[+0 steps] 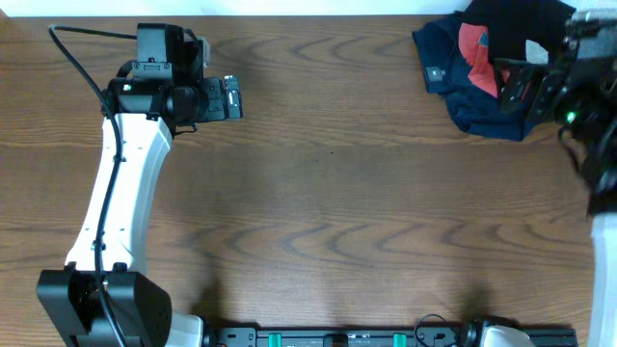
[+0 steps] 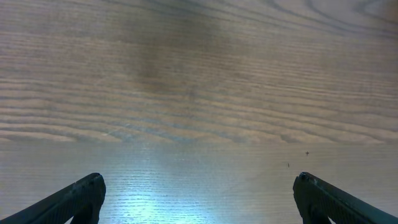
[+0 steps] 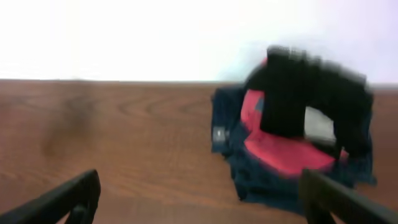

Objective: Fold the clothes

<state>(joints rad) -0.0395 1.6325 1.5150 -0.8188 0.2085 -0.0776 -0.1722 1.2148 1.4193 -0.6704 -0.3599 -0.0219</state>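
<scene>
The black garment (image 1: pixel 516 24) lies crumpled on top of a pile at the table's far right corner. In the right wrist view it is a blurred black shape (image 3: pixel 311 93) over red and navy cloth. My right gripper (image 1: pixel 516 85) is at the pile's right side; its fingers (image 3: pixel 199 199) are spread wide and empty, with the pile just ahead on the right. My left gripper (image 1: pixel 231 98) is far from the clothes at the upper left. Its fingers (image 2: pixel 199 199) are open and empty over bare wood. A small grey tag shows on the navy garment.
A red shirt (image 1: pixel 474 53) and a navy garment (image 1: pixel 453 92) lie under the black one in the same pile. The wooden table (image 1: pixel 328 193) runs to a white wall at the back (image 3: pixel 124 37). A black rail (image 1: pixel 386 337) runs along the front edge.
</scene>
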